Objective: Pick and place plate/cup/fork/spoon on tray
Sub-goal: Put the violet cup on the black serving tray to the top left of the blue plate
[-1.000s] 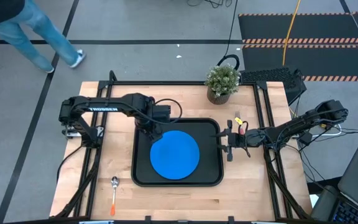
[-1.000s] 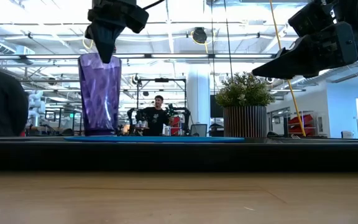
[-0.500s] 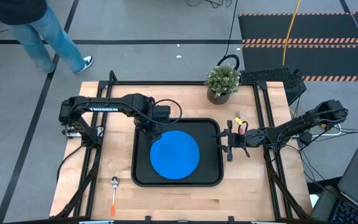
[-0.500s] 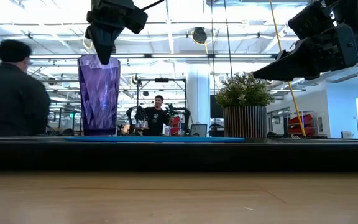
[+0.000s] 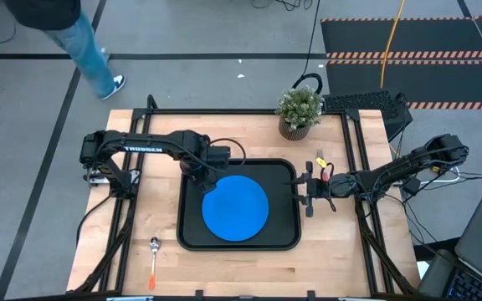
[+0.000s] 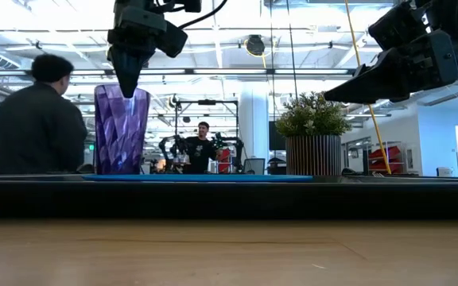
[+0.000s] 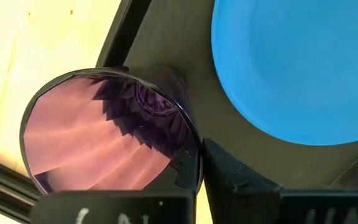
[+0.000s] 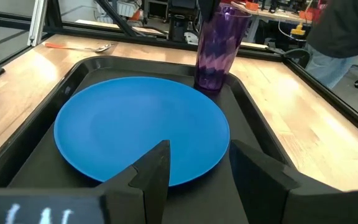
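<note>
Left pincer [image 5: 201, 174] sits over the far-left corner of the tray [image 5: 284, 239], one finger [image 7: 229, 171] outside the cup [image 6: 121, 129] wall, the other apparently inside the rim; whether it actually clamps the wall, cannot tell. Right pincer [image 5: 307, 194] hovers at the tray's right rim, fingers [image 8: 151, 168] parted, nothing between them, pointed across the plate [image 5: 235, 207].

Counter [image 5: 249, 277]: light wood, black frame rails around it.

Tray: black, rectangular, middle of the counter, a little toward the near edge.

Plate: blue, flat in the tray, fills most of the tray floor, roughly centred.

Potted plant [image 5: 299, 109]: tan pot, at the far edge of the counter, right of centre, off the tray.

Cup: purple, translucent, upright inside the tray at its far-left corner, just beside the plate's rim; low view shows it tilted a bit, base at tray level. Right wrist view shows it standing past the plate's edge.

Spoon [image 5: 153, 258]: orange handle, silver bowl, lying on the bare counter near the near-left corner, well apart from the tray, bowl pointing toward the far edge.

Fork: silver tines, on the counter beside the right pincer, off the tray.

A person in dark top and jeans [image 5: 74, 33] walks on the floor beyond the far-left corner.
</note>
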`<state>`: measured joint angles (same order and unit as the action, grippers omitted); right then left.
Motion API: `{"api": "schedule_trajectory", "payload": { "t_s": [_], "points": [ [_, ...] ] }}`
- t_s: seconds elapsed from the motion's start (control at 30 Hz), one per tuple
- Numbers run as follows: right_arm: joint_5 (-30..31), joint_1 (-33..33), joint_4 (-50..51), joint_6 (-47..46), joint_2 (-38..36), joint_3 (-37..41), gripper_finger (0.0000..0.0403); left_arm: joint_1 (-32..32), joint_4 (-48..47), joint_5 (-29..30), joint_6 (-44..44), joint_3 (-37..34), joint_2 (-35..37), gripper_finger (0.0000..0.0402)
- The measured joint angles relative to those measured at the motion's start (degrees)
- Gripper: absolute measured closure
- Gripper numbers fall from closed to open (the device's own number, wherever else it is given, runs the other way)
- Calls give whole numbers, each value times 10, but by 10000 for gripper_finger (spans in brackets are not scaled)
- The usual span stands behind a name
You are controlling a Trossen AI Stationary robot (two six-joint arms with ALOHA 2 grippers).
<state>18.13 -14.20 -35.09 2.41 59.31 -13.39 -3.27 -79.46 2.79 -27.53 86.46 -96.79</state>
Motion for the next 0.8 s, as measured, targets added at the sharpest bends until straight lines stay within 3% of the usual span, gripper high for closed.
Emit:
{"api": "schedule_trajectory", "payload": {
  "t_s": [0.3,0.6,0.8],
  "points": [
    [0,0,11,-1,0,0,245,0,2,0,3,0,0,389],
    [0,0,11,-2,0,0,245,0,5,1,4,-1,-1,342],
    [0,0,11,-2,0,0,245,0,0,1,4,-1,-1,331]
  ]
}}
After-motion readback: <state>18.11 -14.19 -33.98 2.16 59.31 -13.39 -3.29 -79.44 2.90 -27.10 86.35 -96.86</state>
